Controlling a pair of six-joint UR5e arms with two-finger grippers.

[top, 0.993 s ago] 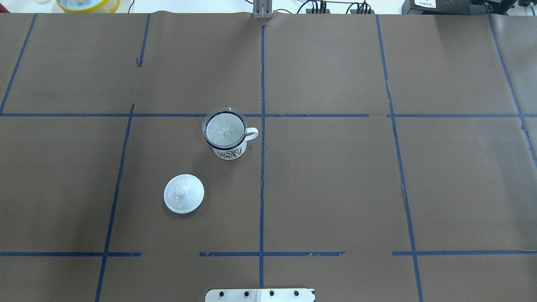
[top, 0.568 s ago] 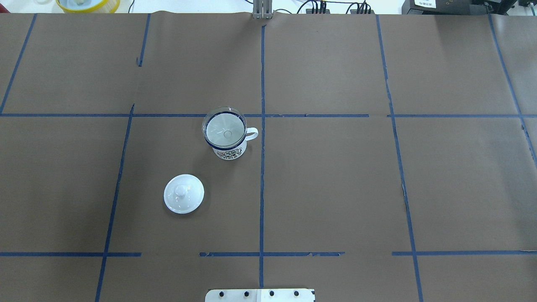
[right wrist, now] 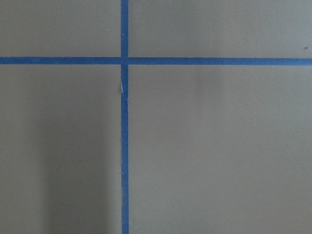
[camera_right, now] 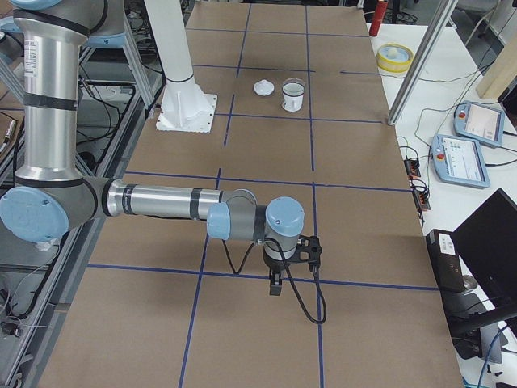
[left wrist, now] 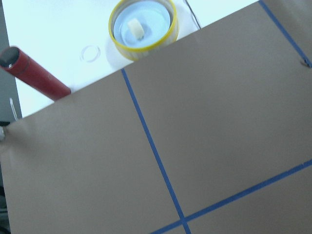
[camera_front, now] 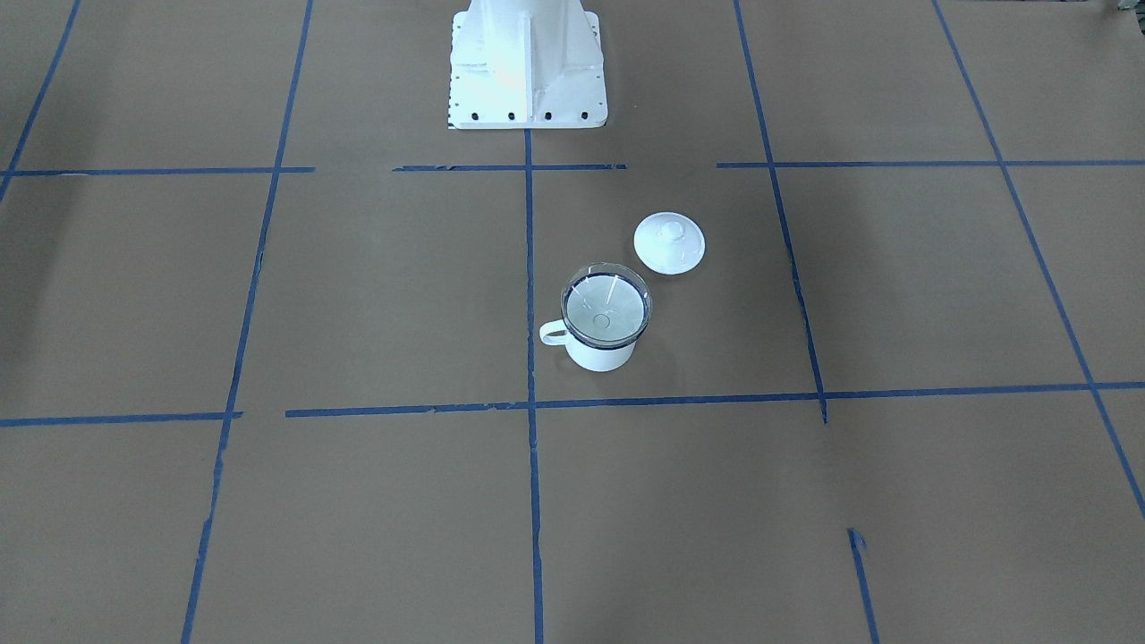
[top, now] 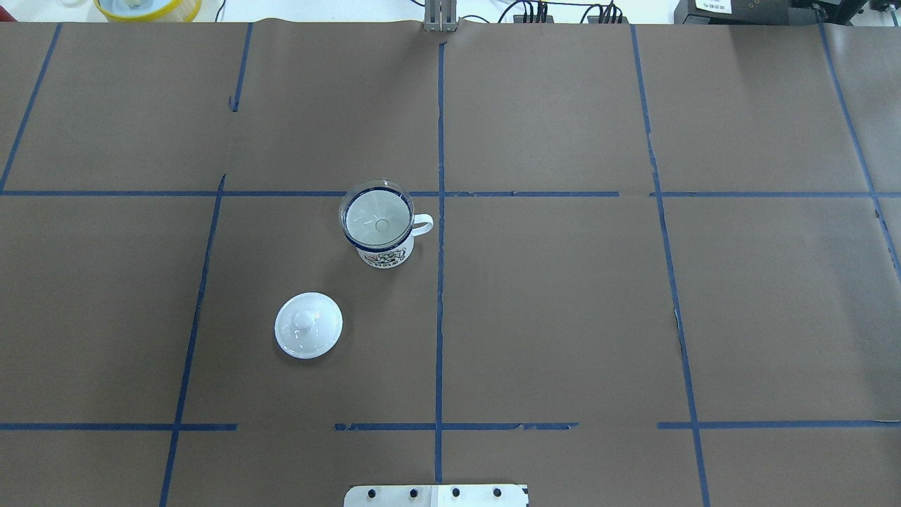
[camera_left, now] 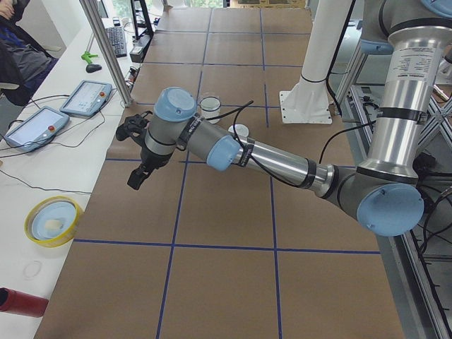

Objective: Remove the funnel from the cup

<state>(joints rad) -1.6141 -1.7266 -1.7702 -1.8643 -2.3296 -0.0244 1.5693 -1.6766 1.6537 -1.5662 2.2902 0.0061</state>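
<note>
Brown paper covers the table [top: 563, 317], marked off in squares by blue tape [top: 439, 317]. Near the middle, just on the robot's left of the centre tape line, stands a small white enamel mug [top: 386, 255] with a thin dark blue rim and a printed band low on its wall. It is upright, and its white loop handle points toward the centre line. A small clear plastic funnel [top: 378, 220] sits in the mug's mouth, its wide bowl resting on the rim and its spout pointing down inside. A round white knobbed lid [top: 308, 325] lies flat on the paper, knob up, nearer the robot and farther to its left, apart from the mug.

Neither arm is near these 3 things. The left gripper [camera_left: 134, 180] hangs over the table's left end, pointing down; its wrist camera sees only paper, tape, a yellow-rimmed dish [left wrist: 143, 27] and a red tube [left wrist: 36, 75] beyond the paper's edge. The right gripper [camera_right: 275, 287] points down well above the paper at the table's right end, well apart from the mug. Both show in the side views only, and both are fully open.
</note>
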